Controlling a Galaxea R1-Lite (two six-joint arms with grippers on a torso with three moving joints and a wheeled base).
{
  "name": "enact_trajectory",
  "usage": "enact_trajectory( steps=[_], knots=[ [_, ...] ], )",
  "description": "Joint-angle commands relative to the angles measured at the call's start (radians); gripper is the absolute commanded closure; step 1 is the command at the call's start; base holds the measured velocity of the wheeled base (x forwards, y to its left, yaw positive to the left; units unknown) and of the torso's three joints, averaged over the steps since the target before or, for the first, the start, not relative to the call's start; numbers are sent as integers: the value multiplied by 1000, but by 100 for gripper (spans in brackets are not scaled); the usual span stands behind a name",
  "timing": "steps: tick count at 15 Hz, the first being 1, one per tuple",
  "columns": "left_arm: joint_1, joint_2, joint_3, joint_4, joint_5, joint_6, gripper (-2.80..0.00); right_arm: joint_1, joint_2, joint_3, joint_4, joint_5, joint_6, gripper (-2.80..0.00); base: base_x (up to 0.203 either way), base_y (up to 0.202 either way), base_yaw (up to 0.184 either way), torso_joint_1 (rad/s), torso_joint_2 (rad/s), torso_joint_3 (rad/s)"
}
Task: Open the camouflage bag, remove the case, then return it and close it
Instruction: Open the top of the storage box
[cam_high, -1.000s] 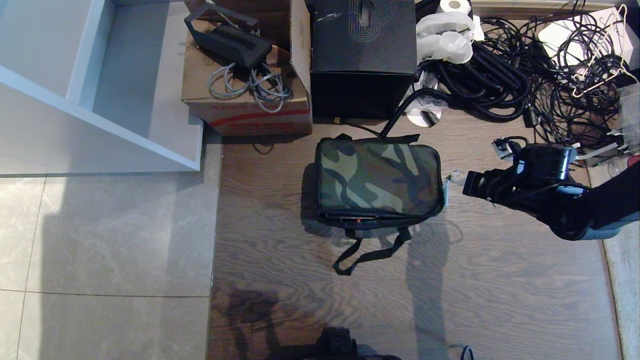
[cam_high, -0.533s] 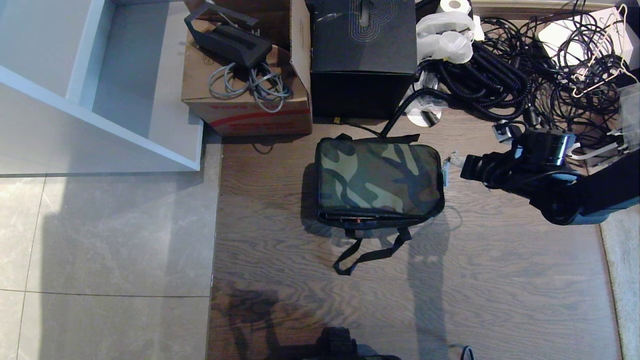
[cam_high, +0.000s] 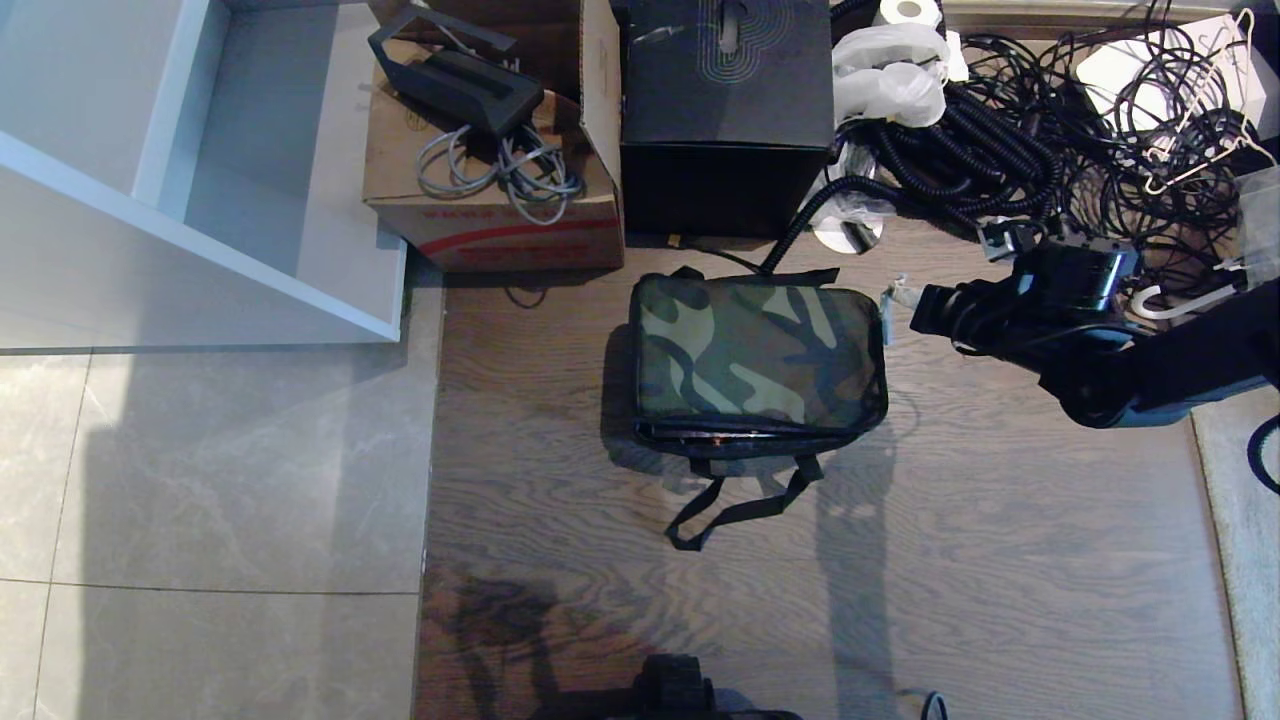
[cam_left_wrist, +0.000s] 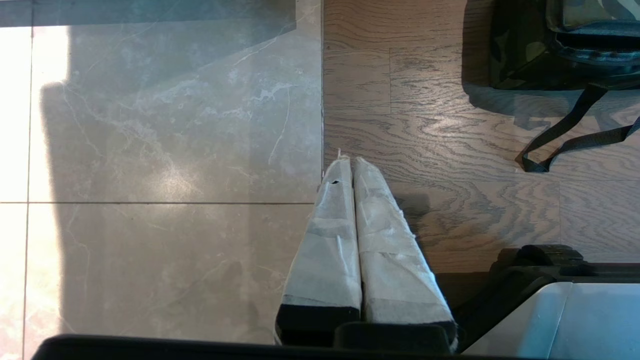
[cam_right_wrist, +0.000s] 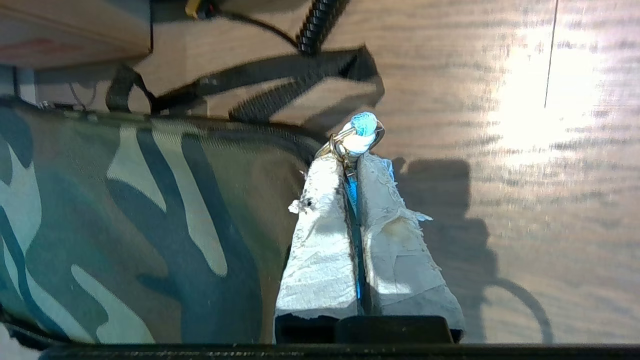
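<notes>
The camouflage bag (cam_high: 755, 350) lies flat on the wood floor with its black strap (cam_high: 740, 505) trailing toward me. A thin dark slit runs along its near edge. My right gripper (cam_high: 900, 297) is at the bag's far right corner. In the right wrist view it (cam_right_wrist: 352, 160) is shut on a zipper pull (cam_right_wrist: 362, 131), a metal ring with a blue-white tag, beside the camouflage top (cam_right_wrist: 125, 225). My left gripper (cam_left_wrist: 352, 162) hangs shut and empty over the seam between tile and wood, apart from the bag (cam_left_wrist: 575, 45). The case is out of view.
Behind the bag stand a black cube box (cam_high: 725, 110) and a cardboard box (cam_high: 490, 170) holding cables. A tangle of black cords and coiled hose (cam_high: 1050, 130) fills the back right, close to my right arm. A white shelf (cam_high: 200, 180) lies at the left.
My right gripper has slid along the bag's right side toward the far corner, still shut on the zipper pull. The bag and the left arm have stayed put.
</notes>
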Motion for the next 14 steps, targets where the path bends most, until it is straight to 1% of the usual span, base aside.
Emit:
enact_trajectory(
  steps=[1, 3, 5, 6, 7, 9, 12, 13, 14],
  knots=[
    [0, 0, 0, 0, -1, 2, 0, 11, 16, -30, -12, 4, 2, 0, 0, 0, 0, 0, 0, 0],
    [0, 0, 0, 0, -1, 0, 0, 17, 25, -55, -24, 4, 3, 0, 0, 0, 0, 0, 0, 0],
    [0, 0, 0, 0, -1, 0, 0, 18, 21, -46, -23, 0, -5, 0, 0, 0, 0, 0, 0, 0],
    [0, 0, 0, 0, -1, 1, 0, 19, 18, -39, -23, -2, -6, -250, 0, 0, 0, 0, 0, 0],
    [0, 0, 0, 0, -1, 0, 0, 19, 16, -35, -29, -7, -8, -280, 0, 0, 0, 0, 0, 0],
    [0, 0, 0, 0, -1, 0, 0, 20, 16, -32, -60, -29, -17, -280, 0, 0, 0, 0, 0, 0],
    [-2, 0, 0, 0, 0, 1, 0, 13, -4, -14, -62, -31, -33, -280, 0, 0, 0, 0, 0, 0],
    [0, 0, 0, 0, -1, 0, 0, 10, -27, 24, -58, -34, -28, -280, 0, 0, 0, 0, 0, 0],
    [0, 0, 0, 0, -1, 0, 0, 7, -46, 76, -54, -44, -5, -280, 0, 0, 0, 0, 0, 0]
  ],
)
